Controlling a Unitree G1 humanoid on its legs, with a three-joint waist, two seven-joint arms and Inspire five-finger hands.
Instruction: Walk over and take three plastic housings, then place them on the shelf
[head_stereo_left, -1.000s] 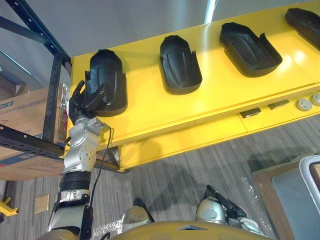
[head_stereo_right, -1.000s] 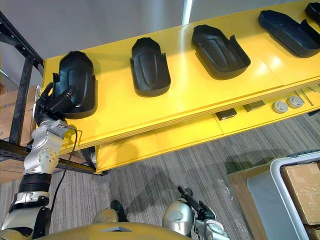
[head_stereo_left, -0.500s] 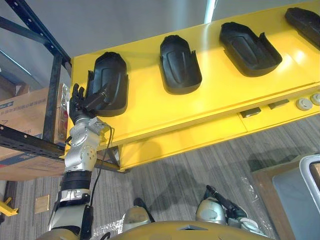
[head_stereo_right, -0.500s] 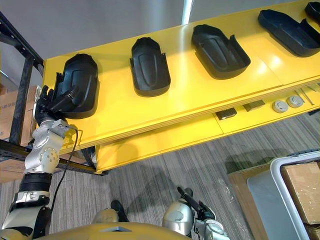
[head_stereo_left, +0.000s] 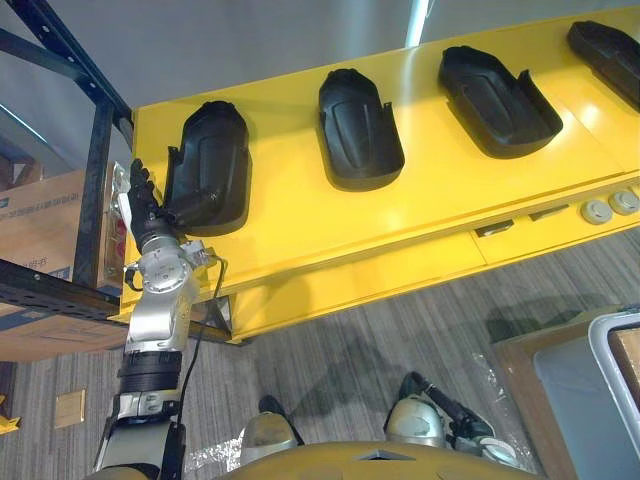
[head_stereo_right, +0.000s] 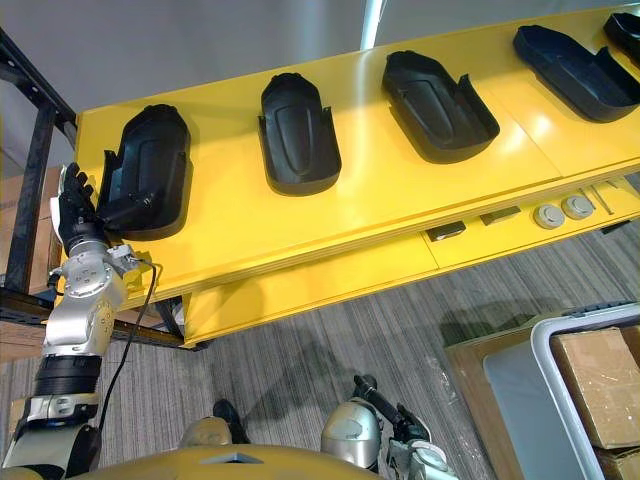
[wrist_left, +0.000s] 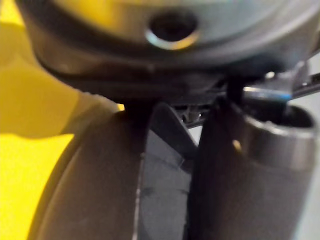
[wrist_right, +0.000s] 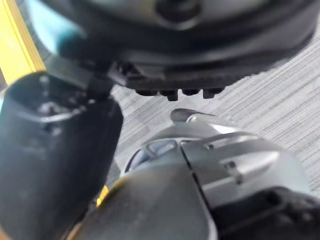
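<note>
At 10 o'clock on yellow bench (head_stereo_left: 300, 215): glossy black plastic housing (head_stereo_left: 208, 165), elongated, rounded far end, lying flat. L hand (head_stereo_left: 143, 212) open at its 8 o'clock, fingers straight, thumb touching rim. R hand (wrist_right: 195, 50): can't tell.

Head stereo pair above plastic housings (head_stereo_left: 360, 130)

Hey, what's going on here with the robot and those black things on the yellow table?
The robot stands at a yellow table that bears a row of black plastic housings. Its left hand is at the leftmost housing, fingers straight along the housing's left side and thumb reaching onto its near end. The housing lies flat on the table, not lifted. The right hand hangs low by the robot's side.
</note>
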